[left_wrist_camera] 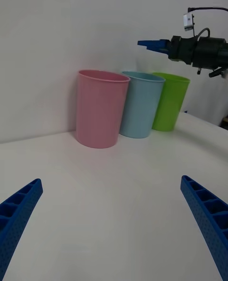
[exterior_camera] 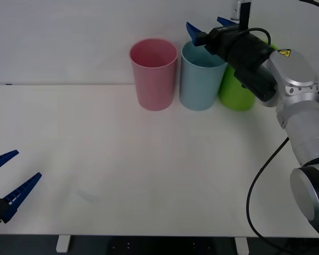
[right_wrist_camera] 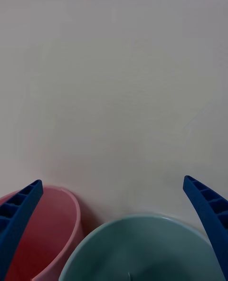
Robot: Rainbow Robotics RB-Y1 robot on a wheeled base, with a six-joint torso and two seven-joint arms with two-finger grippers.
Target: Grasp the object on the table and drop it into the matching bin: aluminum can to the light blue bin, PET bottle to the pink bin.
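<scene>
The left gripper waits open at the near edge of the table. Far back, the right gripper hangs open and empty over the light blue bin, beside the pink bin. I see no can anywhere; it likely dropped inside. Next, pull that arm back.

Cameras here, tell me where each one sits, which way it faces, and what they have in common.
Front view: above the arms, looking forward and down at the table; right gripper open over the light blue bin, left gripper open low near the table's edge.
Right wrist view: on the raised right arm, facing the wall over the bin rims; its blue fingers flank the frame.
Left wrist view: low over the table, facing the bins and the right gripper.
Shared: the light blue bin and pink bin.
</scene>
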